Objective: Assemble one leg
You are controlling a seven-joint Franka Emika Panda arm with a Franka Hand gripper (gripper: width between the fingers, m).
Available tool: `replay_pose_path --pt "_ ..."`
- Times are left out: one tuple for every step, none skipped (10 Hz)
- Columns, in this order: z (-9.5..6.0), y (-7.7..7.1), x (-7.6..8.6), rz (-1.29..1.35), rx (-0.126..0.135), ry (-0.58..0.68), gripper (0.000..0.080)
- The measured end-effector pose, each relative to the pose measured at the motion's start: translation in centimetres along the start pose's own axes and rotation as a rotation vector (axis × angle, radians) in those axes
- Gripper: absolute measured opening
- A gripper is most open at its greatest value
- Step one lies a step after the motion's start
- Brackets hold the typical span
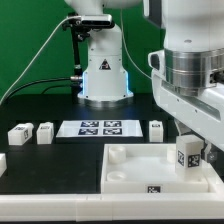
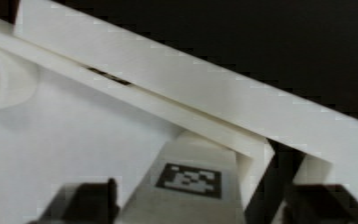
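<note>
Green backdrop, black worktop point(image 1: 60, 165). Over the panel point(image 1: 135, 170), at the exterior view's right, the gripper point(image 1: 190, 158) seems to be opening around a leg point(image 1: 188, 157). Next, I'd judge: grip it again in its corner socket.

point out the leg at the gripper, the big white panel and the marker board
leg point(image 1: 189, 157), exterior view, its tagged face
panel point(image 1: 135, 172), exterior view, bare top surface
marker board point(image 1: 98, 127), exterior view, middle, among its tags

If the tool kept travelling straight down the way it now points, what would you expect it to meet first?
Most likely the large white panel. The tool points down over the panel's corner at the exterior view's right, opening around the leg, which already stands on the panel; the depth is unclear.
</note>
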State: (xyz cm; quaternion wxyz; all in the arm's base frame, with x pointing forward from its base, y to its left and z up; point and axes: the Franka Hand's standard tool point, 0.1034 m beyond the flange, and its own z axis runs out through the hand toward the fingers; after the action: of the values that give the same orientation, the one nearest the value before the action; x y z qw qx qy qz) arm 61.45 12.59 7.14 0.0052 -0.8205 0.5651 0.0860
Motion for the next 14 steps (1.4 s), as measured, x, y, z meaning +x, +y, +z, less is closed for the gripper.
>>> replay_pose_path --pt "-0.1 0.2 0.0 -0.078 -0.014 -0.006 0.0599" --pt "-0.1 0.2 0.1 -0.254 -0.019 -0.002 0.0599" --pt "-0.1 0.3 0.2 -0.404 -0.021 -0.004 0.0640" --pt "-0.1 0.4 0.2 -0.565 -0.022 -0.007 0.0647" --pt "-0.1 0.4 0.4 -0.728 -0.021 -0.009 0.0647" --pt "0.0 0.5 0.6 -0.864 -0.021 -0.012 0.0648" --pt "0.0 0.6 0.8 -1.011 -0.021 -0.013 0.0648" --pt "-0.1 0.6 0.9 -1.139 -0.019 -0.013 0.0648" --pt "-0.2 0.5 1.1 -1.241 -0.027 0.000 0.0648" --pt "-0.6 0.2 1.2 -1.254 -0.017 0.013 0.0648" --pt "-0.8 0.0 1.2 -1.207 -0.008 0.025 0.0648" --pt "-0.6 0.1 1.2 -1.214 -0.010 0.023 0.0648" --pt "-0.6 0.1 1.3 -1.213 -0.010 0.022 0.0556" --pt "-0.6 0.1 1.3 -1.213 -0.011 0.022 0.0422"
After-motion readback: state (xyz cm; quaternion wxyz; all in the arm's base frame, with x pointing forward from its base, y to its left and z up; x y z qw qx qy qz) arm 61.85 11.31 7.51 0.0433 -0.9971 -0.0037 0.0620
